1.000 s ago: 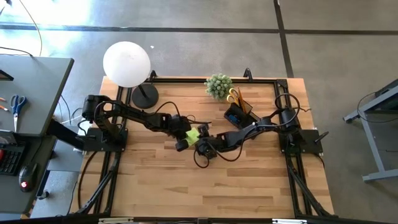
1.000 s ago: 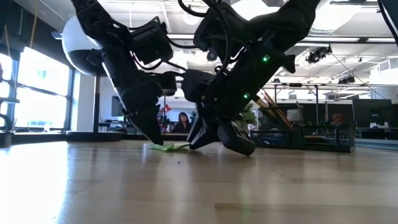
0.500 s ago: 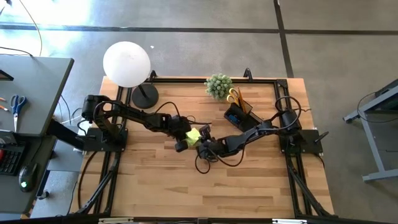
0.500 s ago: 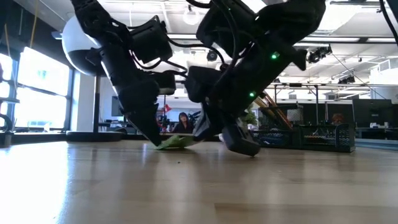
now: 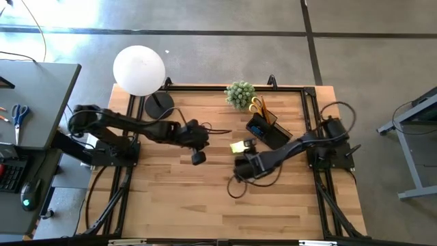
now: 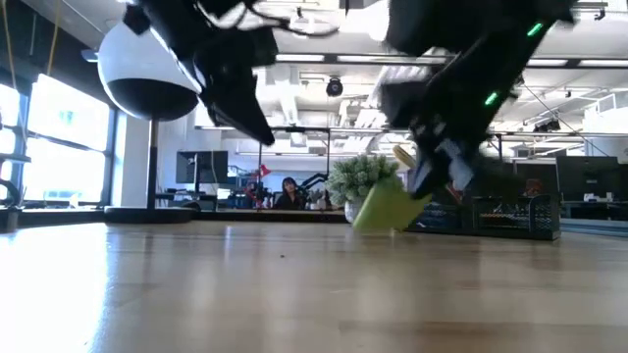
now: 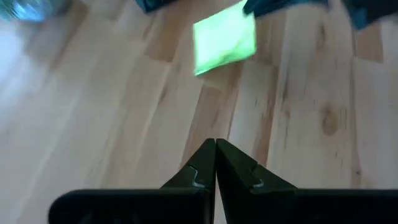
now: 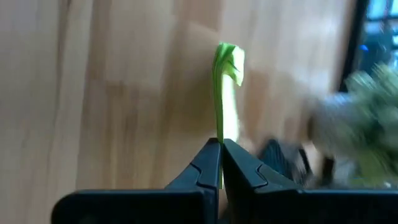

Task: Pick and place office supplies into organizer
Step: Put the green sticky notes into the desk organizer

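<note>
Lime-green sticky-note pad (image 8: 227,93) pinched edge-on by right end effector (image 5: 240,149); left end effector (image 7: 216,163) closed, empty. Carry toward organizer (image 5: 265,128) at 1 o'clock, keeping it level.

Organizer (image 5: 265,128) contents too small to tell, potted plant (image 8: 373,118) blurred in right wrist view, sticky-note pad (image 8: 227,99) seen face-on in left wrist view

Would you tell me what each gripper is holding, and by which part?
The right gripper pinches the lime-green sticky-note pad by one thin edge. The left gripper is shut and holds nothing.
</note>
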